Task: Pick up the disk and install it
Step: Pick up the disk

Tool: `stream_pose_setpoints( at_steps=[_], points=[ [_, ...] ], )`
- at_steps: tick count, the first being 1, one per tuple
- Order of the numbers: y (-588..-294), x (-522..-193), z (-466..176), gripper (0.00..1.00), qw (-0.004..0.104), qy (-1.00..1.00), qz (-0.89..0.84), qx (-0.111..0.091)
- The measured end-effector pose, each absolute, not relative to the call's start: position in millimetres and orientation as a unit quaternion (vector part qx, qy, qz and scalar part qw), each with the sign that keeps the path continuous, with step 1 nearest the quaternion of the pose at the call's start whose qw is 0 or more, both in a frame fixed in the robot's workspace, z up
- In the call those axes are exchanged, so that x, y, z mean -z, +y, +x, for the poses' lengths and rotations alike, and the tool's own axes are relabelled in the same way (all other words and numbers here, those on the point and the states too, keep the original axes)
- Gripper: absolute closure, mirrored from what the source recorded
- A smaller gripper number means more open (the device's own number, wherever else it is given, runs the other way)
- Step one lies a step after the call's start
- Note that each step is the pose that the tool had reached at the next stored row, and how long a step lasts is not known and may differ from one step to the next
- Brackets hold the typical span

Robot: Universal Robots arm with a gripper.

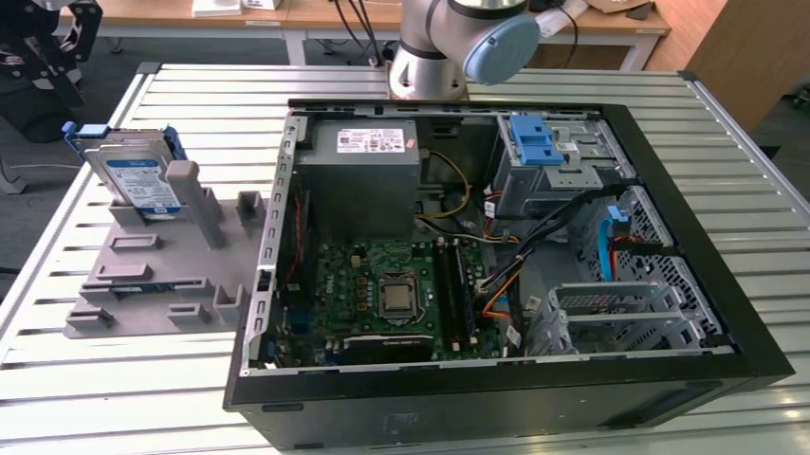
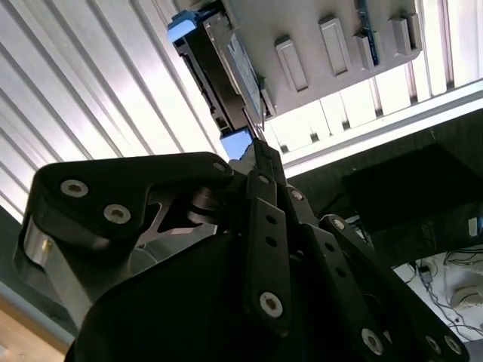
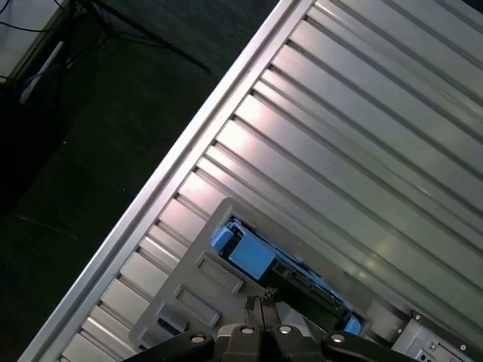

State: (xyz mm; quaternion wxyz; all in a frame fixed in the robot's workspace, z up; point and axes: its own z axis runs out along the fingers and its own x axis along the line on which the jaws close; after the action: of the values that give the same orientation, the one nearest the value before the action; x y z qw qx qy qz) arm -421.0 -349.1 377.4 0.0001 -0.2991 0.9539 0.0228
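An open black computer case [image 1: 506, 256] lies on its side on a slatted metal bench [image 1: 127, 398]. It fills the middle of the bench and the side toward the exterior view's right. Inside the case are a green motherboard [image 1: 393, 289], a grey power-supply box [image 1: 360, 180] with a white sticker, and a blue plastic latch [image 1: 534, 140] on the drive cage toward the bench's far edge. The robot arm's base [image 1: 437, 47] stands at the far edge of the bench, just behind the case.

The disk [image 1: 136, 178] is a silver drive with a white-and-blue label in a blue carrier frame. It stands on edge in a slot of a grey holder block [image 1: 158, 275]. The block lies flat on the bench beside the case, near the bench edge on the exterior view's left. The disk sits at the block's far end.

In both wrist views the claw [image 2: 259, 147] [image 3: 260, 303] hangs in the air over the holder block [image 2: 339, 45] [image 3: 189, 302]. Its dark fingers are pressed together with nothing between them. The disk [image 2: 215, 69] [image 3: 256, 256] lies beyond the fingertips, along the line they point. It is apart from them and untouched, with the blue corners of its frame showing at either end.
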Motion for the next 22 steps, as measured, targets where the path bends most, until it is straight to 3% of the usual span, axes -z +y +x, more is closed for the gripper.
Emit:
stream_pose_setpoints(
  at_steps=[22],
  points=[
    [-349.2,-377.5,-421.0,0.89,-0.002,0.929,-0.370,-0.023]
  ],
)
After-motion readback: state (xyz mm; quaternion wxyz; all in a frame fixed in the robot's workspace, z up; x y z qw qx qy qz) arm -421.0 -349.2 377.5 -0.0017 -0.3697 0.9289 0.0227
